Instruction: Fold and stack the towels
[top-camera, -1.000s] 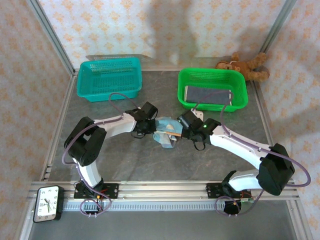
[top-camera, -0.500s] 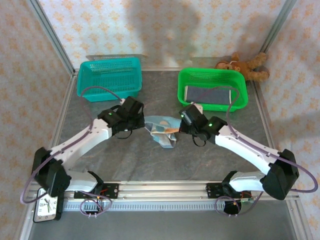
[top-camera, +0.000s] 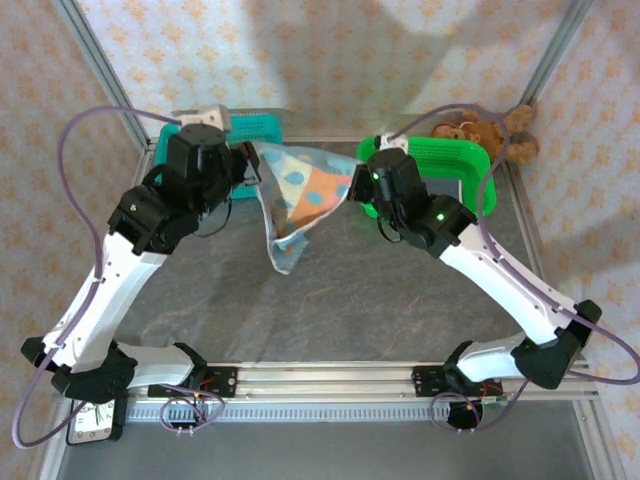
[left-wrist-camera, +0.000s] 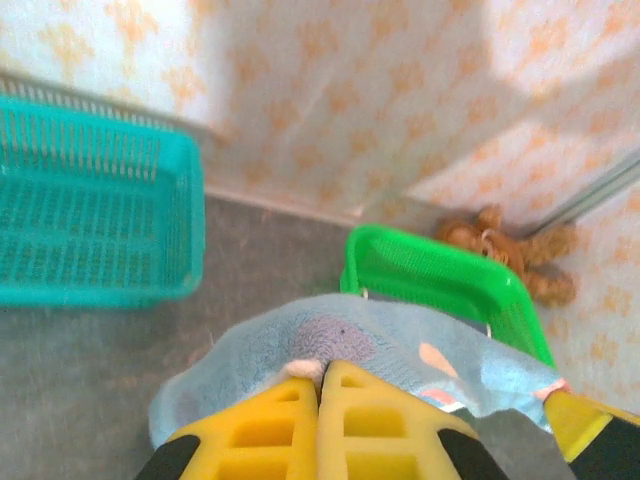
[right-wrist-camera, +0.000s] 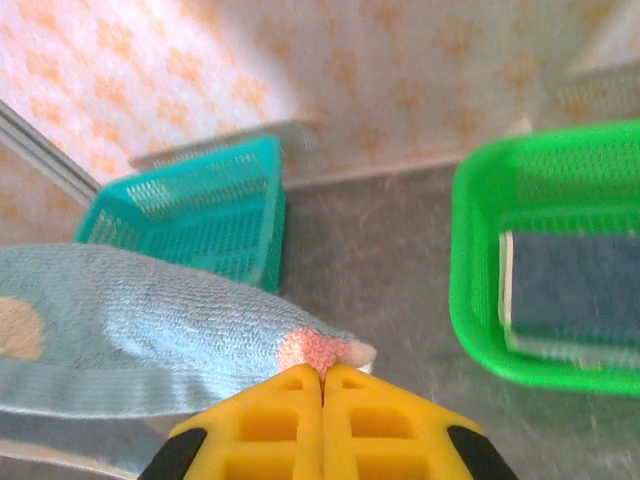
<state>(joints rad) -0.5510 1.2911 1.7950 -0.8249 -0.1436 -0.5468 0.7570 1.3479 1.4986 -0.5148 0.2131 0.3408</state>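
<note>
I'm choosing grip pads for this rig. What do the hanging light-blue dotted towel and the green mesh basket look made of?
The light-blue dotted towel looks like soft terry cloth, perhaps cotton or microfibre: matte, with a fuzzy looped pile, and it drapes in limp folds. The green mesh basket is probably moulded plastic: uniform bright colour and stiff, evenly perforated walls.

You have a pale blue towel (top-camera: 296, 195) with blue dots and an orange patch, stretched between the left tool (top-camera: 250, 165) and right tool (top-camera: 352, 190), one corner hanging below them.
</note>
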